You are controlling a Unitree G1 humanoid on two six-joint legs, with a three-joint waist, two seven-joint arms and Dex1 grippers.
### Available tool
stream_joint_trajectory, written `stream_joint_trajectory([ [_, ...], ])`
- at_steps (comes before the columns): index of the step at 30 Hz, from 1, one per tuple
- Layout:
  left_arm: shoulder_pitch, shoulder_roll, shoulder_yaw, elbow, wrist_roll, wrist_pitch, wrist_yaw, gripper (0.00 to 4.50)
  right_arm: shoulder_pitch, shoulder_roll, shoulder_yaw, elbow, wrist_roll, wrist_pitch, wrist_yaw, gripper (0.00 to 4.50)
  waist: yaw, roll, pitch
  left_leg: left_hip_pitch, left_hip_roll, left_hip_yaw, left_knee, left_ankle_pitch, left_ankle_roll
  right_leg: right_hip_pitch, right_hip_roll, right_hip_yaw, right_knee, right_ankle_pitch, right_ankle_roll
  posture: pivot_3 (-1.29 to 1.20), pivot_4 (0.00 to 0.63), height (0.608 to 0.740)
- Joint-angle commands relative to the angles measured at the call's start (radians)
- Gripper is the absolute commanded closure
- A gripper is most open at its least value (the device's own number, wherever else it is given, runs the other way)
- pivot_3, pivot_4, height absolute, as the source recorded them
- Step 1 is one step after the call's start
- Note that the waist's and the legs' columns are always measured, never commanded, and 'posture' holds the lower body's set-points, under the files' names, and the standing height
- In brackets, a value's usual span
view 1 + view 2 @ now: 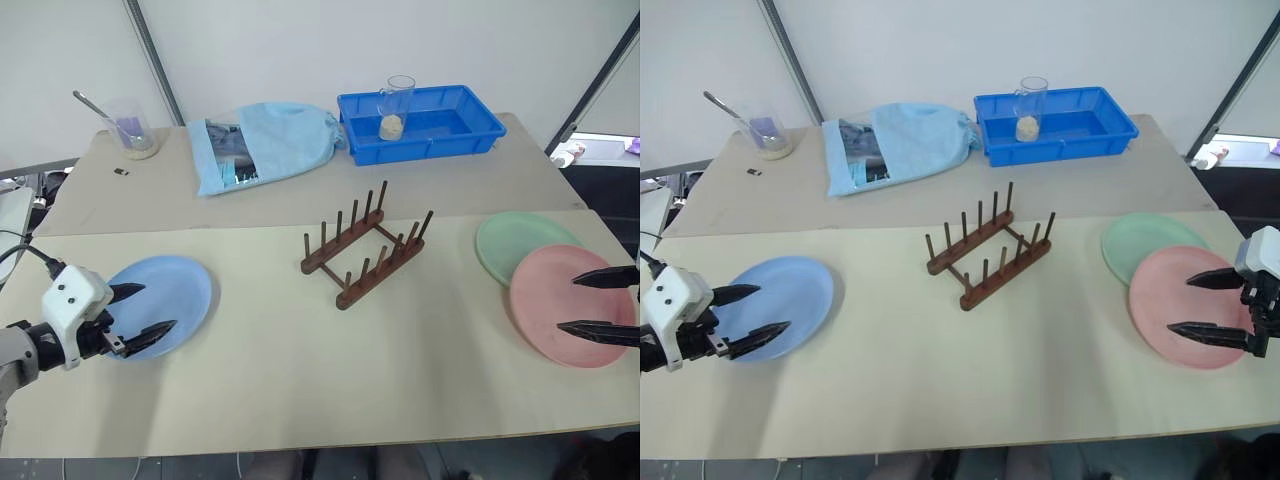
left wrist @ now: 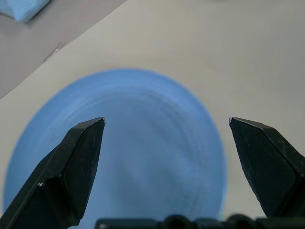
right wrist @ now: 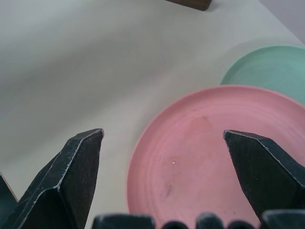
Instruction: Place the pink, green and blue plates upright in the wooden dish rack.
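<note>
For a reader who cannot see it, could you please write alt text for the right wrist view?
The right gripper hangs open above the near edge of the pink plate, which lies flat on the beige table. The green plate lies tucked partly beneath its far rim, and a corner of the wooden dish rack shows beyond.

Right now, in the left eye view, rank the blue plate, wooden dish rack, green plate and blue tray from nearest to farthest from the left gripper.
1. Blue plate, directly under the left gripper.
2. Wooden dish rack, mid-table.
3. Blue tray, at the back, and green plate, on the right: too close to call.
</note>
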Motion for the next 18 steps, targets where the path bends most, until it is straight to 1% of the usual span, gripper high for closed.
stream_joint_trajectory([
  [1,-0.013,-0.007,-0.013,-0.034,-0.010,-0.007,0.010,0.02,0.017,0.004,-0.068,-0.042,0.017,0.022,0.002,0.00,0.000,0.000,0.000,0.000,0.000,0.000,0.000,0.000,0.000,0.000,0.000,0.000,0.000,0.000,0.000,0.00,0.150,0.740],
  [4,-0.016,-0.018,-0.033,-0.062,-0.026,0.000,0.014,0.02,0.026,0.012,-0.080,-0.065,0.021,0.038,-0.002,0.00,-0.001,0.000,0.000,0.000,0.000,0.000,0.000,0.000,0.000,0.000,0.000,0.000,0.000,0.000,0.000,0.00,0.150,0.740],
  [6,-0.024,-0.031,-0.068,-0.093,-0.033,0.013,0.025,0.02,0.025,0.019,-0.077,-0.095,0.031,0.060,-0.012,0.00,-0.003,0.000,0.000,0.000,0.000,0.000,0.000,0.000,0.000,0.000,0.000,0.000,0.000,0.000,0.000,0.00,0.150,0.740],
  [11,-0.089,-0.093,-0.243,-0.160,-0.018,0.040,0.084,0.02,0.029,0.035,-0.078,-0.213,0.078,0.132,-0.024,0.00,0.000,0.000,0.000,0.000,0.000,0.000,0.000,0.000,0.000,0.000,0.000,0.000,0.000,0.000,0.000,0.00,0.150,0.740],
  [15,-0.176,-0.198,-0.412,-0.175,0.020,0.044,0.165,0.02,0.027,0.064,-0.095,-0.370,0.178,0.250,-0.062,0.00,0.010,0.000,0.000,0.000,0.000,0.000,0.001,0.000,-0.001,0.001,0.000,0.000,0.000,0.001,0.001,0.00,0.150,0.740],
  [18,-0.237,-0.307,-0.548,-0.134,0.094,0.008,0.241,0.02,0.001,0.111,-0.086,-0.510,0.294,0.354,-0.145,0.00,0.015,0.000,0.000,0.000,0.000,0.000,0.002,0.001,-0.002,0.001,0.000,0.001,0.000,0.001,0.001,0.00,0.150,0.740],
])
